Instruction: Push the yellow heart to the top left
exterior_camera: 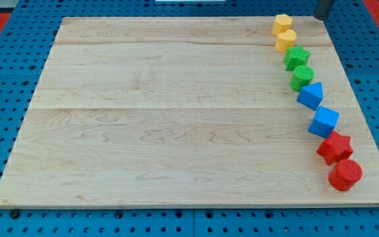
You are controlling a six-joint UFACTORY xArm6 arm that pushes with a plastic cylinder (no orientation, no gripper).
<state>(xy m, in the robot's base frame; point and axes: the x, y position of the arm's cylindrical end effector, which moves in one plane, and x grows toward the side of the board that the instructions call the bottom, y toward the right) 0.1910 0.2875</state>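
Observation:
Two yellow blocks sit at the board's top right. The upper one (pixel 282 24) looks like a hexagon. The lower one (pixel 285 41) looks like the yellow heart and touches it from below. My tip (pixel 322 17) shows at the view's top right, just past the board's far edge. It is to the right of and slightly above the yellow blocks, and apart from them.
A curved line of blocks runs down the board's right side: green star (pixel 297 57), green round block (pixel 302 78), blue triangle (pixel 310 95), blue cube (pixel 324 122), red star (pixel 335 147), red cylinder (pixel 345 175). The wooden board (pixel 156 118) lies on a blue perforated table.

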